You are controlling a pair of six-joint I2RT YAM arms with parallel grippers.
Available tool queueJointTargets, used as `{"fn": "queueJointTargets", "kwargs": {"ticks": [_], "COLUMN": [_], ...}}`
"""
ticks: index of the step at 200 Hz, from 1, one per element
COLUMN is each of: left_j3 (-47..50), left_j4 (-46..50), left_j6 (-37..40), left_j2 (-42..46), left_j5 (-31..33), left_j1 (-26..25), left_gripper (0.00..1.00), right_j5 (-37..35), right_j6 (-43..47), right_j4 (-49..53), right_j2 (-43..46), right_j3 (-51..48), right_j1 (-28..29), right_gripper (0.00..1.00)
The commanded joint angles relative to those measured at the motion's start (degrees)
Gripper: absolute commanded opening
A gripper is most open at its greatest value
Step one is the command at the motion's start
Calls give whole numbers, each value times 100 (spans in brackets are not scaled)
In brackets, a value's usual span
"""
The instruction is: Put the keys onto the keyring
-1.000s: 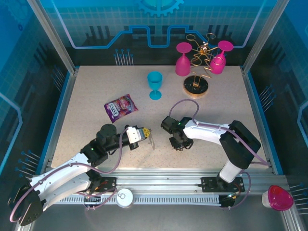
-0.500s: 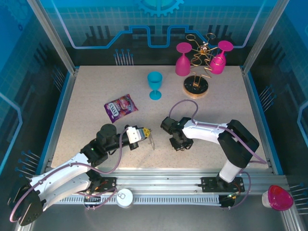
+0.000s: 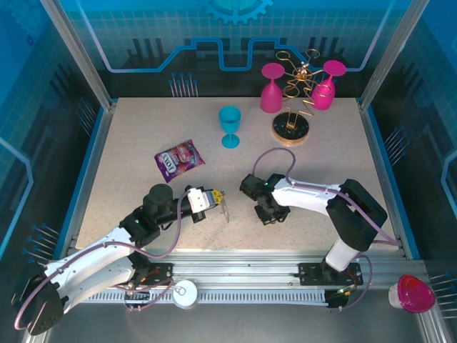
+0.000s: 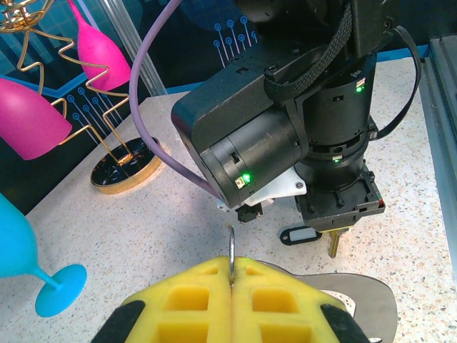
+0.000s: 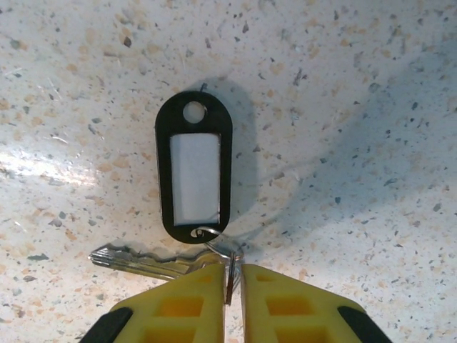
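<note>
Right gripper [image 5: 234,286] is closing on the tiny silver metal key with its black oval plastic tag [image 5: 194,175], the tag lying at 12 o'clock from it. Left gripper [image 4: 232,286], at 9 o'clock, squeezes the silver oval metal keyring [image 4: 357,284]. Pick-up step, I think; next, lift the key and thread it on.

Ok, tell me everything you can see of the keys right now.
The keys are one small silver metal key joined by a thin split ring to a black oval, plastic-looking tag with a white label window and a hole at its free end. The set lies flat on the speckled table, with the key pointing sideways from the tag. The right gripper has its yellow pads closed to a narrow slit on the ring end by the key's head.
</note>
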State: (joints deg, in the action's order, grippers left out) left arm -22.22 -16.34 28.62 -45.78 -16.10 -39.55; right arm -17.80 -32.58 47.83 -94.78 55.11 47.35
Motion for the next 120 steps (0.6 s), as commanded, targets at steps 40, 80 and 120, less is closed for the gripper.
{"fn": "queueJointTargets", "kwargs": {"ticks": [40,80,120], "left_j3": [8,7,7], "left_j4": [-87,-82,-79], "left_j6": [38,47,56], "left_j2": [52,52,60], "left_j5": [-104,-105,-104], "left_j1": [-24,-23,-19], "left_gripper": [0,0,0], "right_j5": [-53,14,20], "right_j6": [-21,-12,-4], "right_j4": [96,8,-45], "right_j2": [5,-101,-145], "right_j3": [18,4,-9], "right_j1": [99,69,55], "right_gripper": [15,17,16]}}
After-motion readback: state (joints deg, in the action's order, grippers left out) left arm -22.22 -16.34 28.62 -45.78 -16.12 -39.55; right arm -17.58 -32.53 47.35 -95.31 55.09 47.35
